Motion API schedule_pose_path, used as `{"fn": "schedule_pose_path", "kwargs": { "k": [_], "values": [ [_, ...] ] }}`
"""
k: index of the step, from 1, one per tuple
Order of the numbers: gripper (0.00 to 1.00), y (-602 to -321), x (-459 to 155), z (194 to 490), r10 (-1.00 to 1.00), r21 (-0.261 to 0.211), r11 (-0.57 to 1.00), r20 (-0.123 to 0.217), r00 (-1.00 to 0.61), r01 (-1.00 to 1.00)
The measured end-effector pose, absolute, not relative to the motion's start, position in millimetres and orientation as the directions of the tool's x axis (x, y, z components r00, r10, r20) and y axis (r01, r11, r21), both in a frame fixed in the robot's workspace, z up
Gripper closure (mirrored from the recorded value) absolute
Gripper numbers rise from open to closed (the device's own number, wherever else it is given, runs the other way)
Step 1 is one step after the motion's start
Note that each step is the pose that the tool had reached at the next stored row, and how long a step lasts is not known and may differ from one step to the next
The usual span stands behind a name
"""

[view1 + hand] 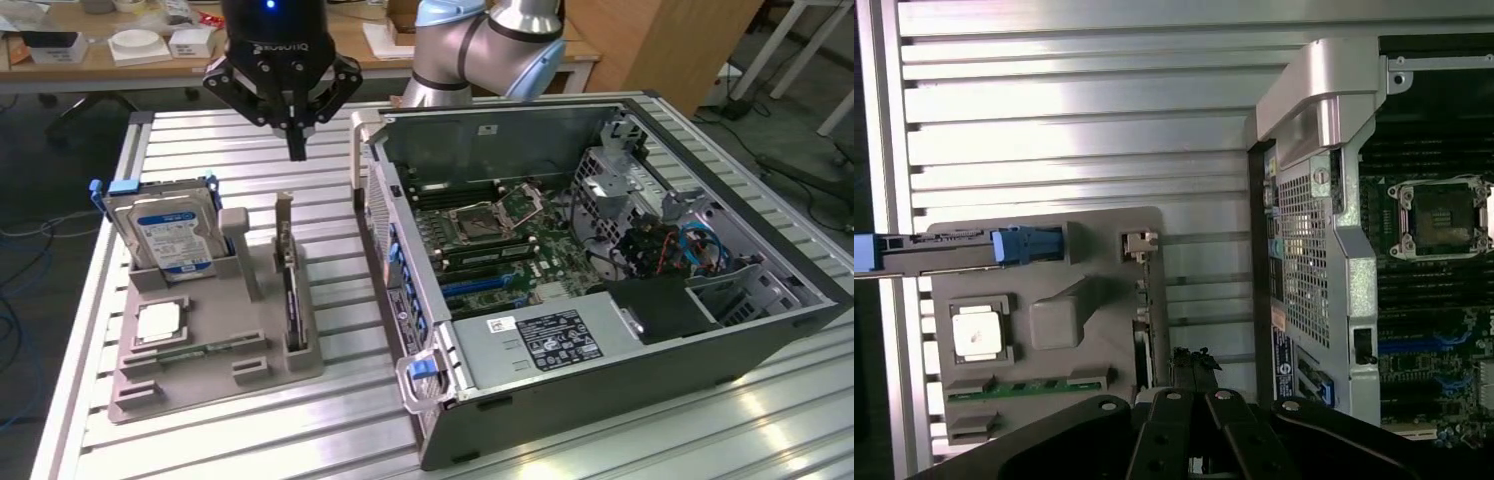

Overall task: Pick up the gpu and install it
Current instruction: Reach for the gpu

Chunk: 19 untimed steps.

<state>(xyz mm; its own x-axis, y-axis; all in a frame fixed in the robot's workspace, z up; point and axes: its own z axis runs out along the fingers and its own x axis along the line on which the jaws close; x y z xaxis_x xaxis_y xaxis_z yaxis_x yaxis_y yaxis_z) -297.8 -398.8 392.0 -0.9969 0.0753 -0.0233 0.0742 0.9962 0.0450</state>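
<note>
**Closed gripper above the gpu in its tray**

The gripper (pixel 296 148) (pixel 1189 405) hangs over the slatted table (pixel 240 150) (pixel 1074 120), its fingers drawn together into one point and clear of everything below. The gpu (pixel 291 290) (pixel 1142 330) stands on edge in a slot of the grey tray (pixel 200 375) (pixel 1094 335), on the side nearest the open computer case (pixel 534 340) (pixel 1324 100), its silver bracket uppermost. The gripper is nearest to this card. The tray also carries an upright hard drive (pixel 167 235) (pixel 944 250), a processor (pixel 160 320) (pixel 979 333) and a green memory stick (pixel 207 350) (pixel 1024 388). The case lies on its side at the exterior view's right, motherboard exposed.
</note>
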Motion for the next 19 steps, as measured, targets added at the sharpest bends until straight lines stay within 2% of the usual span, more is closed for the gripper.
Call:
{"fn": "schedule_pose_path", "kwargs": {
  "k": [19],
  "values": [
    [0.90,-399,-312,392,0.075,0.045,0.996,-0.023,-0.997,0.074]
  ]
}}
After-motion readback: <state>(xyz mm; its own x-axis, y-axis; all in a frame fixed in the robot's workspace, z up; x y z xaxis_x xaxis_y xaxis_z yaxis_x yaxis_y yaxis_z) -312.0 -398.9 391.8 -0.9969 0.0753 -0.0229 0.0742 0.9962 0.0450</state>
